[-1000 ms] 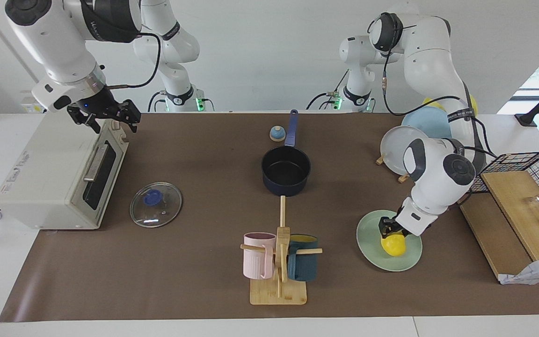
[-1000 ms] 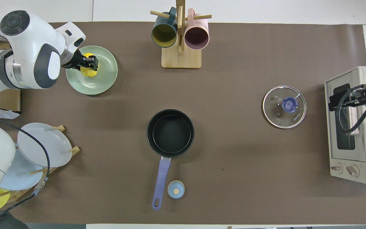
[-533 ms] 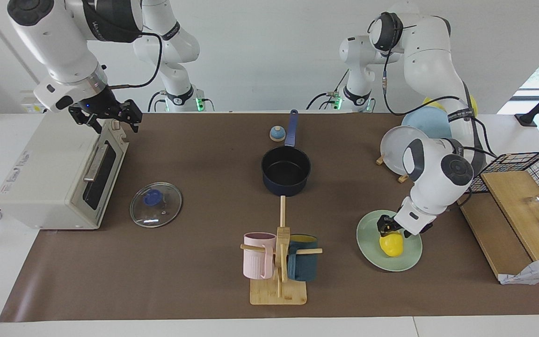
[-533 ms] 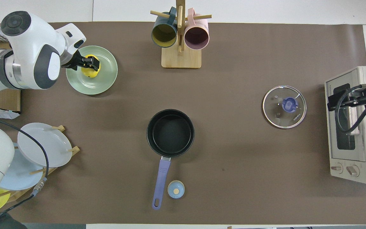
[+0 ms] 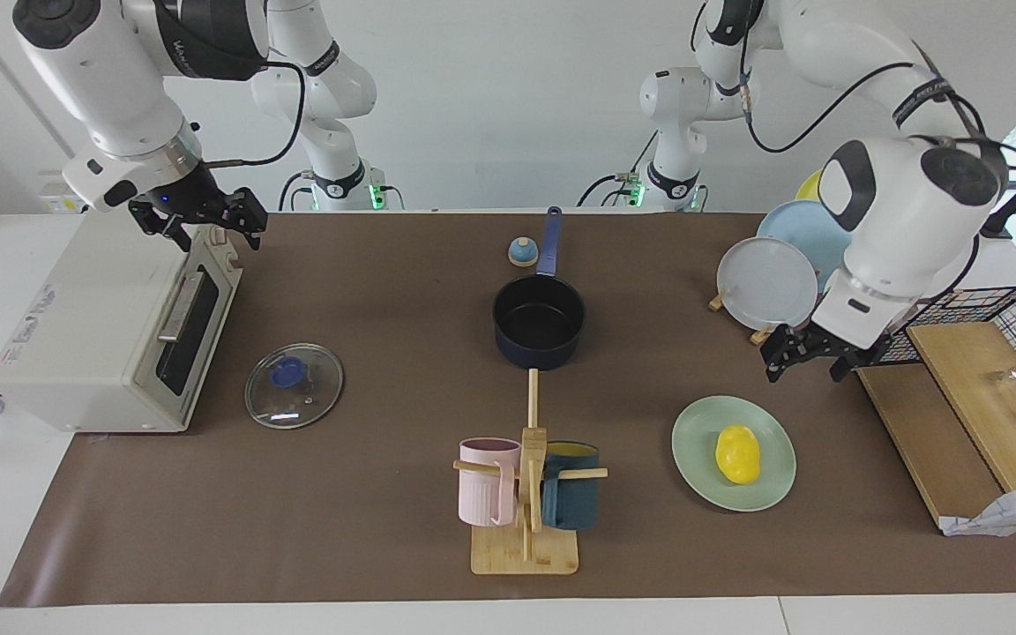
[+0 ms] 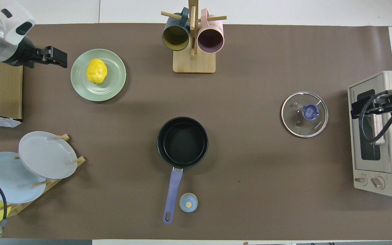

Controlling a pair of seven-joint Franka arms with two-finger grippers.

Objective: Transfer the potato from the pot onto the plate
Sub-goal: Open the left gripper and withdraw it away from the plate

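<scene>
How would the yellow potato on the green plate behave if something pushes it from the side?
The potato looks smooth and oval, so it would probably roll or slide. The plate has only a shallow rim, which might not stop it. It seems rigid, not floppy.

Table (image 5: 367, 529); on it: pot (image 5: 539, 331); plate (image 5: 702, 481); lid (image 5: 294, 385); toaster oven (image 5: 111, 335).

The yellow potato (image 5: 737, 453) lay on the mint-green plate (image 5: 698, 476), toward the left arm's end of the bench. The dark blue pot (image 5: 539, 322) stood empty at the bench's middle, its handle pointing to the robots
</scene>
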